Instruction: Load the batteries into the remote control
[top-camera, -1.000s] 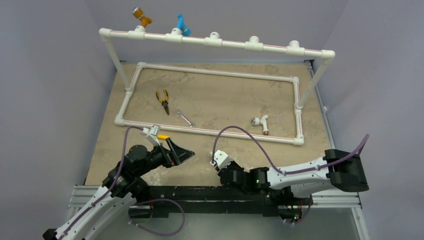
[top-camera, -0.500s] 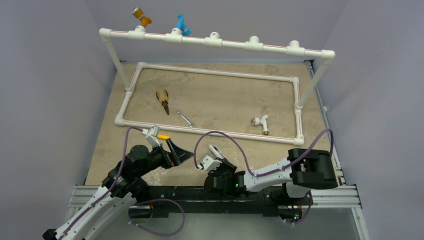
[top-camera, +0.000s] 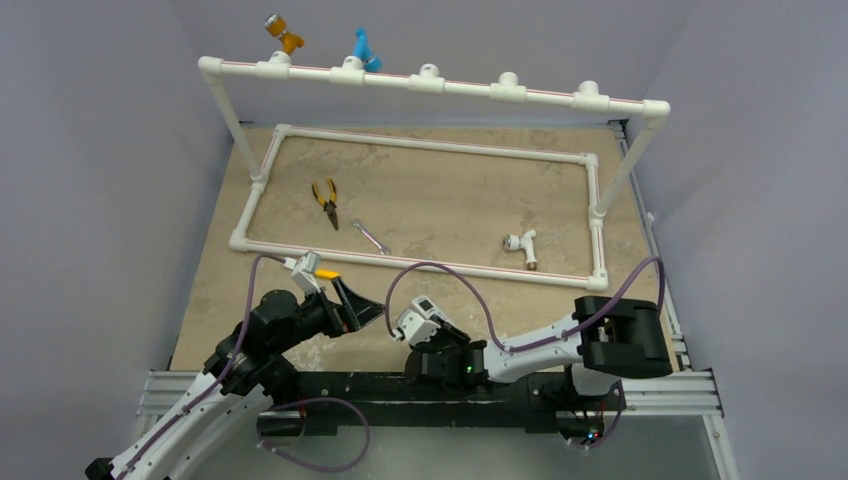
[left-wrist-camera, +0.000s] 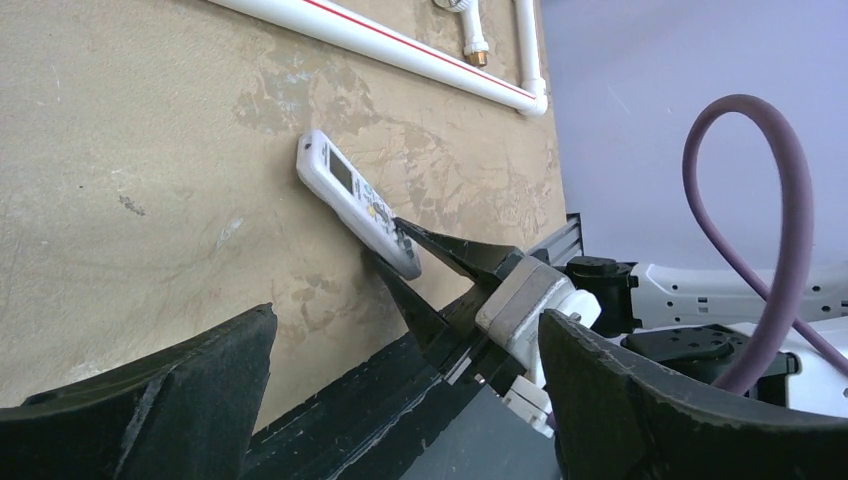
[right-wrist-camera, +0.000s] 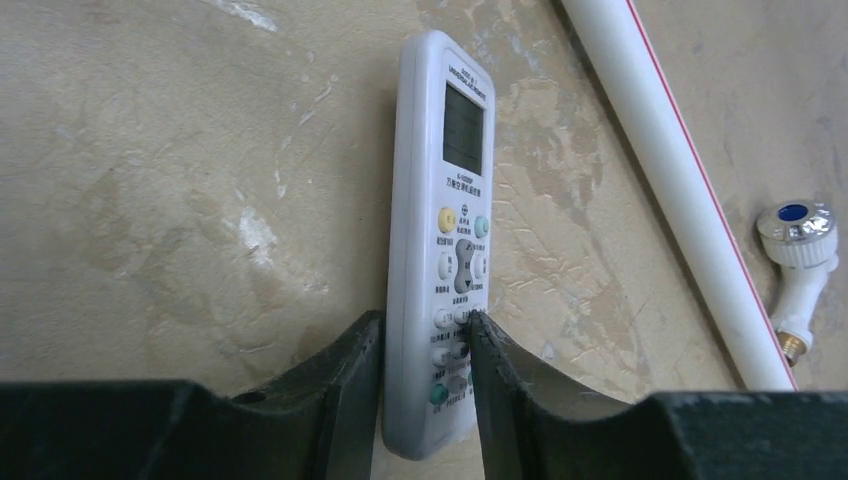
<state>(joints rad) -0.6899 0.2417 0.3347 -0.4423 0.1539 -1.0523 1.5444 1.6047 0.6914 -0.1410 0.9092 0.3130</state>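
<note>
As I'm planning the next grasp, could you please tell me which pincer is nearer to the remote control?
Right. The right pincer straddles the button end of the remote control; the left pincer hangs wide open, apart from it.

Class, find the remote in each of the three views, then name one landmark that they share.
Top external: not made out; hidden at the right gripper.
Left wrist: remote just left of centre, lying diagonally.
Right wrist: centre, between that gripper's fingers.
Shared landmark: the white pipe beyond it.
</note>
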